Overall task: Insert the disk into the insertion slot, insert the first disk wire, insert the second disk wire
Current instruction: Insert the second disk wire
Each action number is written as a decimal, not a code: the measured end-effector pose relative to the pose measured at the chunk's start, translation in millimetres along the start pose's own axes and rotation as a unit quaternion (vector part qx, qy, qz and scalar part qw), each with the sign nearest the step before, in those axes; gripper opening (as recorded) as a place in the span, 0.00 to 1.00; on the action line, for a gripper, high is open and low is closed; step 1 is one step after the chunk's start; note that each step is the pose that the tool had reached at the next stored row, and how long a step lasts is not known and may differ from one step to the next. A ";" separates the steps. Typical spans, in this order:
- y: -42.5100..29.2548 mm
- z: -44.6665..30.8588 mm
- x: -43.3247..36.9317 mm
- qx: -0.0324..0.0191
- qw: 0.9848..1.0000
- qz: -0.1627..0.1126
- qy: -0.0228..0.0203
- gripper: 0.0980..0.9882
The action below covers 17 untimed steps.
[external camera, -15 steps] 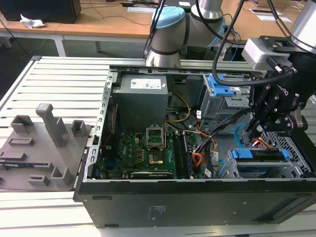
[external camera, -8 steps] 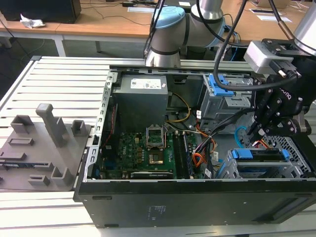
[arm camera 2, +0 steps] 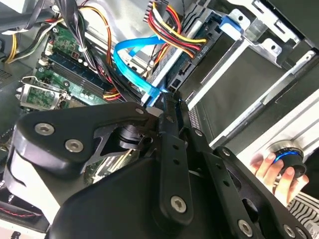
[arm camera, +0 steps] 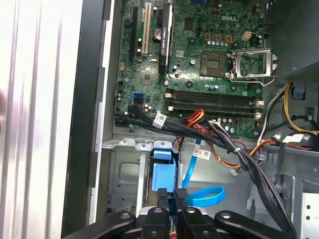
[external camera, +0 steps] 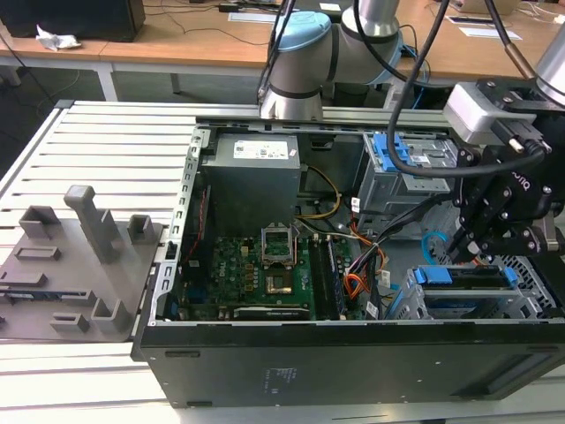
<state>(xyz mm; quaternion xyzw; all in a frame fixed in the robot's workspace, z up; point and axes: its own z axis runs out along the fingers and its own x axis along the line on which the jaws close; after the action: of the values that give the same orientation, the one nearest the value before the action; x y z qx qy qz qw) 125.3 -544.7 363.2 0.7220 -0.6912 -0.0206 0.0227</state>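
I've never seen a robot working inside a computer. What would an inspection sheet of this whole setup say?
Surface: slatted aluminium table carrying an open black computer case.
Job's things: silver-grey disk in a bright blue plastic carrier sits in the low perforated sheet-metal slot.
Clutter: grey plastic fixture tray on the table, at the exterior view's left of the case.
Grippers: black gripper close over the blue carrier's end.
Cables: flat light-blue cable loops loose beside the disk; thin orange-red cable lies near the green motherboard. Whether either is plugged in cannot be told.
Surroundings: wooden desks behind; a person's hand on a round knob.
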 end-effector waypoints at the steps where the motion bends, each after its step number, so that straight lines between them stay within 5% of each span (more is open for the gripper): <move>1: 0.0 0.1 0.3 0.000 1.000 0.007 0.000 0.07; 10: -0.1 1.5 0.4 0.000 0.997 0.079 -0.005 0.07; 14: -0.1 1.6 1.0 0.000 0.997 0.081 -0.005 0.07; 17: -0.7 2.1 6.2 0.000 0.997 0.080 -0.016 0.07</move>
<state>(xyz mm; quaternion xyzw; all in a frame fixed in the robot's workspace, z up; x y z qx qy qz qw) 126.2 -550.8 361.1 0.6640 -0.7470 -0.0306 0.0135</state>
